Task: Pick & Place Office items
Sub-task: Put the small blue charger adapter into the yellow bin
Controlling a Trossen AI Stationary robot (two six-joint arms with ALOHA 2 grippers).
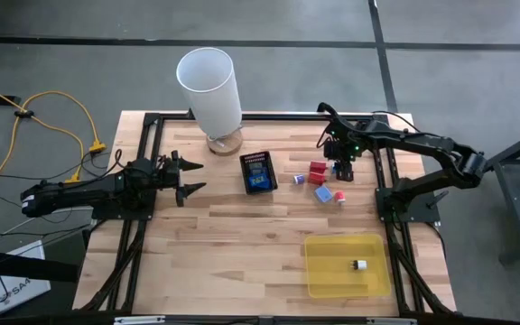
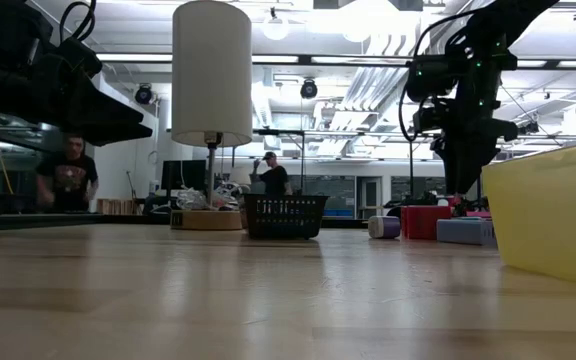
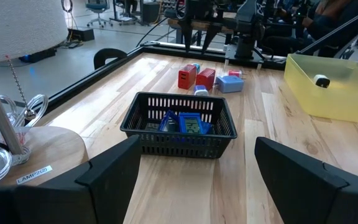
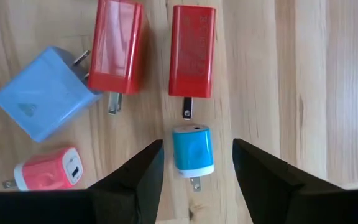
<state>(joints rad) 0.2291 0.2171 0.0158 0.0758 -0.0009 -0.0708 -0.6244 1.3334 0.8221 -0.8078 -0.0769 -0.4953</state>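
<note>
High view: right gripper [image 1: 342,171] poised over a cluster of small plug adapters near the desk's far right part, between the black mesh basket [image 1: 259,172] and the right edge. Jaws partly spread, empty, pointing down at the cluster.

Right wrist view: small blue charger [image 4: 192,150] lying between the two dark fingers [image 4: 132,180], not touched by either, prongs toward the camera. Just beyond it, two red adapters [image 4: 192,51] side by side, apart from each other. Beside them, a pale blue block [image 4: 42,94] with prongs near one red adapter. A small pink-red charger [image 4: 48,168] lying near the pale blue block.

Basket at the desk's middle far part, holding blue and black pieces [image 3: 185,124]. Translucent yellow tray [image 1: 319,275] at the near right corner, with one small white and black piece [image 1: 358,265] inside.

Left gripper [image 1: 188,179] hovering by the left edge, jaws spread wide and empty, facing the basket. White lamp [image 1: 209,90] at the far edge. Two people in the room beyond, seen from the low view.
</note>
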